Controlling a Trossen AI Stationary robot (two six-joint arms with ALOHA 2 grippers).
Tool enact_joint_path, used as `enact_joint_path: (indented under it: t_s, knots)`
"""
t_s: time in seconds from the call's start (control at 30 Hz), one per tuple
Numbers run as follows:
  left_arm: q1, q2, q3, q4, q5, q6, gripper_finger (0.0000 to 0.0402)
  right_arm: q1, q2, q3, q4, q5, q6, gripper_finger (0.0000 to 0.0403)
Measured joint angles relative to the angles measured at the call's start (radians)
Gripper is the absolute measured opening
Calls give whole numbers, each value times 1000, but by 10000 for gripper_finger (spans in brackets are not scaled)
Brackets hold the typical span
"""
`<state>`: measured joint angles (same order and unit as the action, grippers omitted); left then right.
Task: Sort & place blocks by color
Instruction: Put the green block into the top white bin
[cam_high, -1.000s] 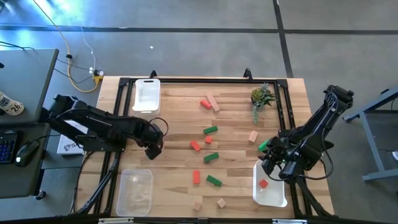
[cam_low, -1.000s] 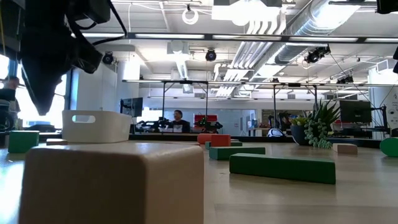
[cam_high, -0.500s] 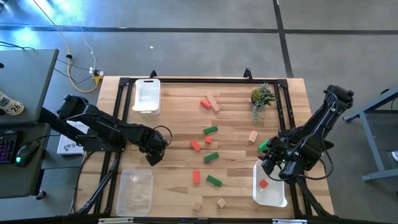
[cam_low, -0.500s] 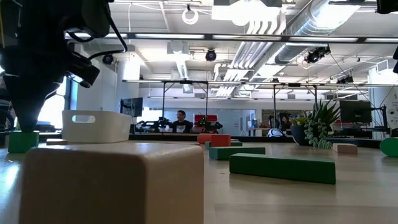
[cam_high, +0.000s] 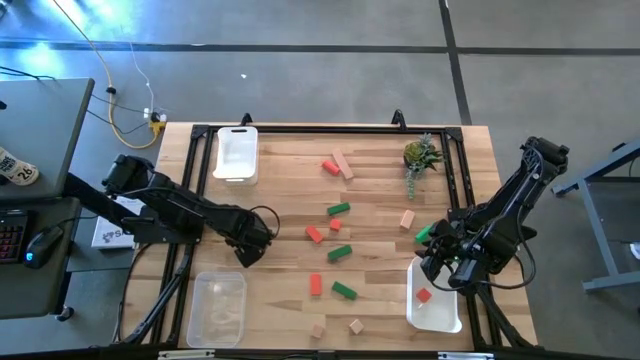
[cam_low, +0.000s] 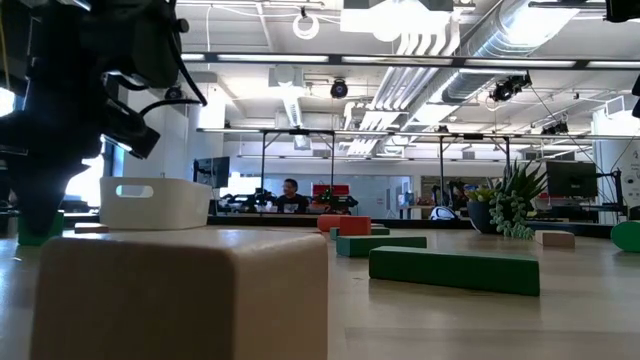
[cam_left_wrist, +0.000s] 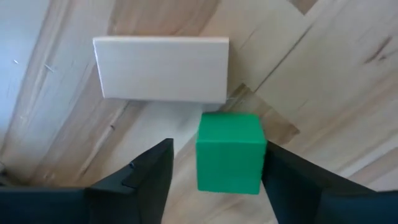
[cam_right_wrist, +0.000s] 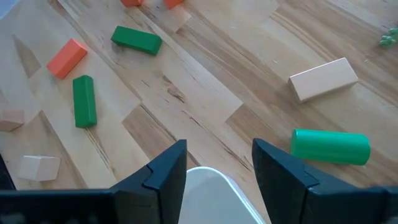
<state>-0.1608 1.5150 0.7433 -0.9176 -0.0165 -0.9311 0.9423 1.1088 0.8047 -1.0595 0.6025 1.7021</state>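
One green cube is sitting on the table between the fingers of the left gripper, nearer one finger; contact cannot be told, and the jaws are closing, not yet clamped. Just past the cube a tan bar is lying flat, apart from it. In the high view the left gripper is being kept low at the table's left side, between the white tray at the far edge and the clear tray at the near edge. Loose red, green and tan blocks are lying scattered over the table's middle. One red block is lying in the white tray at the near right. The right gripper is being held above that tray's edge with its jaws partly apart and nothing between them; a green cylinder is lying just beside it. A potted plant is standing at the far right.
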Motion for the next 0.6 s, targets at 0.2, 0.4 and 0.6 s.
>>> enact_joint_path:
  t_s: [0.2,0.4,0.6]
  knots:
    - [0,-1,0,-1,-2,42,133,0,0,0,2,0,0,167]
    - [1,-6,2,-2,10,74,104,0,0,0,7,11,0,167]
    - [0,-33,27,7,16,91,105,0,0,0,36,52,2,167]
